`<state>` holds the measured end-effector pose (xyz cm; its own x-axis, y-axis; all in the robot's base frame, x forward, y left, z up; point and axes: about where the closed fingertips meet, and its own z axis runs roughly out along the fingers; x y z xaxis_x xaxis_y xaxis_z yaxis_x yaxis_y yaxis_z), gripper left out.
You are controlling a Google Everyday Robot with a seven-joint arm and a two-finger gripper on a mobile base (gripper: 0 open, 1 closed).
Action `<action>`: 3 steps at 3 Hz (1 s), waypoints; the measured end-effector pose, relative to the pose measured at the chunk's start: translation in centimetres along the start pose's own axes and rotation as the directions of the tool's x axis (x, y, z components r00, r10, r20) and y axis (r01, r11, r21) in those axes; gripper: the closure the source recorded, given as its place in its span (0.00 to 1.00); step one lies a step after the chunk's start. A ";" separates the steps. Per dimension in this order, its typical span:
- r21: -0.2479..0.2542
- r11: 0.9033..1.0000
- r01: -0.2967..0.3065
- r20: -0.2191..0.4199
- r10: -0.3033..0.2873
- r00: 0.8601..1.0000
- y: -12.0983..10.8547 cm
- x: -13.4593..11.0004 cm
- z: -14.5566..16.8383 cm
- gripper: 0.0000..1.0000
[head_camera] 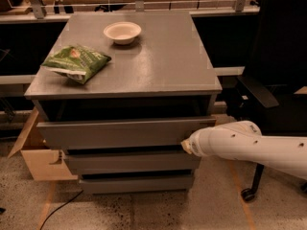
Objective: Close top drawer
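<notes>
The top drawer (120,132) of the grey cabinet (139,66) stands pulled out a short way, with a dark gap between its front panel and the cabinet top. The two other grey drawer fronts (129,161) sit below it. My white arm reaches in from the right, and the gripper (184,146) sits at the arm's tip against the lower right corner of the top drawer's front panel.
A green snack bag (76,61) and a white bowl (122,32) lie on the cabinet top. A cardboard box (36,150) stands at the cabinet's left. A black office chair (273,71) stands at the right, its wheel (248,194) on the speckled floor.
</notes>
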<state>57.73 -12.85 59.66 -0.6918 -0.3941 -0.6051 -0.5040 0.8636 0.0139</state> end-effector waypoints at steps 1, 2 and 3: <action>-0.023 0.999 -0.038 0.048 0.039 0.998 -0.8 -1.6 0.4 1.00; -0.030 0.999 -0.041 0.039 0.042 0.998 -0.9 -1.7 0.2 1.00; -0.046 0.998 -0.052 0.001 0.052 0.999 -0.8 -0.3 0.1 1.00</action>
<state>58.41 -13.40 59.79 -0.7165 -0.3486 -0.6043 -0.4908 0.8674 0.0817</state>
